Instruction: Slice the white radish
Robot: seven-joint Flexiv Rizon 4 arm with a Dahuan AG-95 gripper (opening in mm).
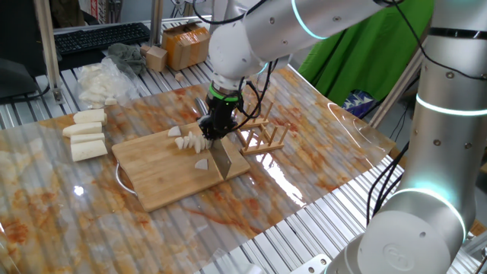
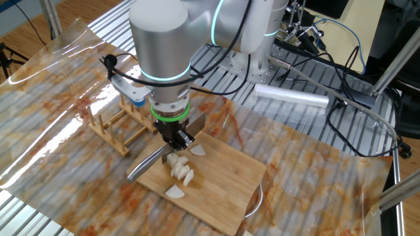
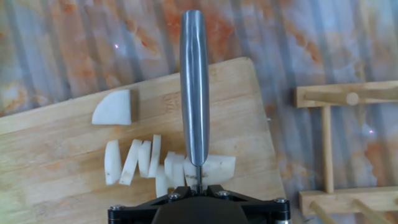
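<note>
The gripper (image 1: 215,128) is pointed straight down over a bamboo cutting board (image 1: 163,185), and its jaws are closed tight on the blade of a steel knife (image 3: 194,93), near the handle. In the hand view the knife is seen from above, edge down, with its blade set into the white radish (image 3: 163,164), which lies on the board as a row of pale slices leaning against one another plus an uncut end piece on the far side of the blade. Two further wedge-shaped pieces are seen apart from the row, one on either side of it. The board rests on a tabletop (image 1: 46,198) covered by a clear sheet with orange-brown mottling. A small wooden rack (image 1: 262,135) stands just beside the board's edge. Three longer white radish blocks (image 1: 85,133) are grouped on the tabletop well apart from the board, and behind them a heap of white scraps (image 1: 97,81) is spread on clear plastic. A cardboard box (image 1: 185,44) is placed at the far edge.
</note>
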